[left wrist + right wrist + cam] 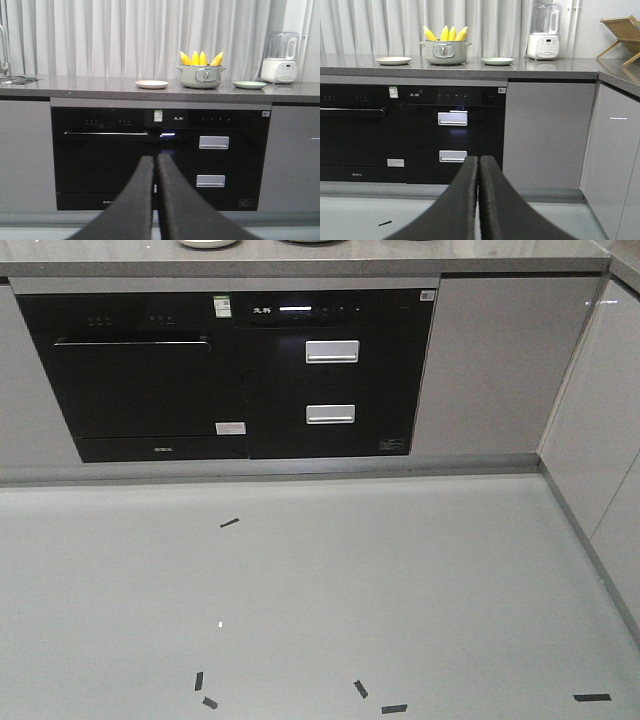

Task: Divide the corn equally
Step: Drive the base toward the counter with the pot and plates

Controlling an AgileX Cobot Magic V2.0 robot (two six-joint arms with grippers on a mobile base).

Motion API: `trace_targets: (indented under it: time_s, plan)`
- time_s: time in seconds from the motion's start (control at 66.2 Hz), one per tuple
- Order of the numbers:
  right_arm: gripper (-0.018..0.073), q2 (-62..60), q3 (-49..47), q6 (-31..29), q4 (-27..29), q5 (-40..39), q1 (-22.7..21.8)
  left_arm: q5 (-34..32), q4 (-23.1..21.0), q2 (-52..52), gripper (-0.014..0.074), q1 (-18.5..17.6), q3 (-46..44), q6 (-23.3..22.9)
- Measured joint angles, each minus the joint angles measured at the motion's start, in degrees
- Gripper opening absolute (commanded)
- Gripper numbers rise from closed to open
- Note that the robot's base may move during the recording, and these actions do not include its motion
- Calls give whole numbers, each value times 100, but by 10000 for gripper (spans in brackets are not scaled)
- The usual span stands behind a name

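Closest to you, the left jaws rise from the bottom centre of the left wrist view, pressed together with only a hairline seam between them and nothing held. The right jaws look the same in the right wrist view, closed and empty.

Beyond them stands a black built-in appliance front (100, 165) with two silver drawer handles (213, 142) stacked right of centre. Above it, in the upper middle of the frame, the corn (201, 58) stands upright, four cobs with tips up, in a grey-green pot (201, 76) on the grey bench (90, 89). You have a cream plate (152, 84) near the pot's left and a pale green plate (249, 85) near its right. A white blender (280, 57) sits at the far right, a tap (4, 50) at the far left, and a wooden rack (620, 35) in the right wrist view's upper right.

A green-and-white sticker (158, 115) marks the appliance's top band; the white characters beside it are too small to read.

White curtains (100, 35) hang behind the bench. Short black tape strips (230, 522) dot the pale grey floor (400, 590).
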Motion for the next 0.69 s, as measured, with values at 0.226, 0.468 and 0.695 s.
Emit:
trace_targets:
  time_s: [0.226,0.468,0.695]
  plan:
    - [-6,0,0,0,0,0,0,0,0,0,-6,0,0,0]
    - [-6,0,0,0,0,0,0,0,0,0,-6,0,0,0]
    - [-6,0,0,0,0,0,0,0,0,0,-6,0,0,0]
